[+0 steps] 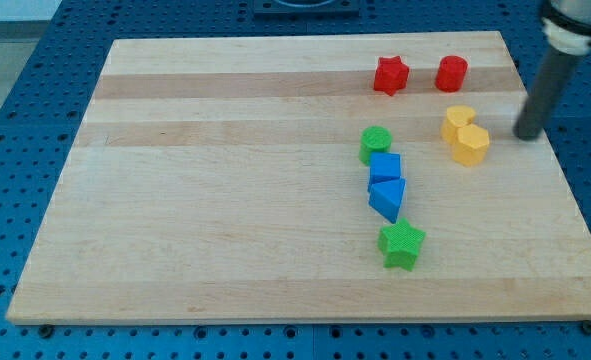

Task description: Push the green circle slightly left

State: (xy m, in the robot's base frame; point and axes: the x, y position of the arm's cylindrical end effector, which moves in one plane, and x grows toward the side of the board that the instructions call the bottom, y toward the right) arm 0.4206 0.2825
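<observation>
The green circle (376, 143) sits on the wooden board (225, 180) right of centre, touching the top of a blue cube (385, 167). My tip (527, 136) is at the board's right edge, far to the right of the green circle, with two yellow blocks between them. The dark rod rises from the tip to the view's top right corner.
A blue triangular block (388, 197) lies just below the blue cube. A green star (402, 245) lies below that. A red star (391, 75) and a red cylinder (452, 73) sit near the top. A yellow heart-like block (458, 122) and a yellow hexagon (470, 144) touch each other left of my tip.
</observation>
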